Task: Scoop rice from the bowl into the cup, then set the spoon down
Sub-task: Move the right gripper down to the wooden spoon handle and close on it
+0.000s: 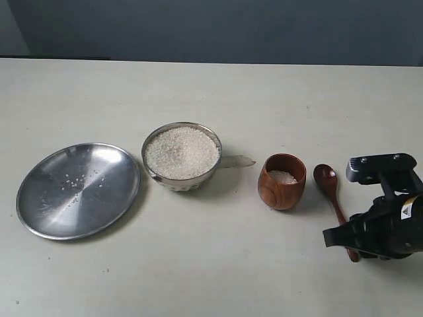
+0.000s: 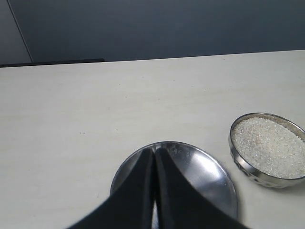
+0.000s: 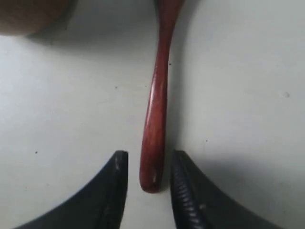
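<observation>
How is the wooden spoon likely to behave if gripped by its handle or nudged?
Probably stiff: the spoon is one slim, solid wooden piece. Its glossy finish hints it may slip in a light pinch. The rounded handle could let it roll or pivot on the table when nudged.

— Plate (image 1: pixel 99 198) and bowl (image 1: pixel 180 184)?
— Bright polished steel, mirror-shiny.
— Cup (image 1: pixel 280 193) and spoon (image 1: pixel 326 177)?
— Reddish-brown wood; the spoon is smooth and glossy.
— The rest?
— Rice (image 1: pixel 182 152) pale and grainy, desk (image 1: pixel 218 264) matt off-white.
</observation>
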Controlling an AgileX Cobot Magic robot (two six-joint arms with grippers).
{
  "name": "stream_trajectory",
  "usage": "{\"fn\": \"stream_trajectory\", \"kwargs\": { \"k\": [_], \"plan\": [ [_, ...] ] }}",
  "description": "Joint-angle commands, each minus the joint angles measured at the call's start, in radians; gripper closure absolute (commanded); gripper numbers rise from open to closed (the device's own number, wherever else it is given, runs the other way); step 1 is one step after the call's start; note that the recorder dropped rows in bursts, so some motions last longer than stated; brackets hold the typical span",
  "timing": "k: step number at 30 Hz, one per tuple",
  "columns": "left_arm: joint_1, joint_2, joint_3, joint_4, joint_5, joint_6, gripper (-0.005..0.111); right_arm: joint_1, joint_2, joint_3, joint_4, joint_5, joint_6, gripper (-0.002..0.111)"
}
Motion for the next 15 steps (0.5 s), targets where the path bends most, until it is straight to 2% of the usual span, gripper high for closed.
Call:
{"fn": "stream_trajectory", "kwargs": {
  "k": [1,15],
  "plan": [
    [-0.007,0.003,-0.005,0.001,-0.005,0.0,0.106,0.003,0.033,0.006,0.003,-0.03,0.001,0.077],
    [-0.007,0.003,-0.005,0.002,-0.005,0.0,0.106,0.003,0.156,0.006,0.003,-0.102,0.001,0.079]
  ]
}}
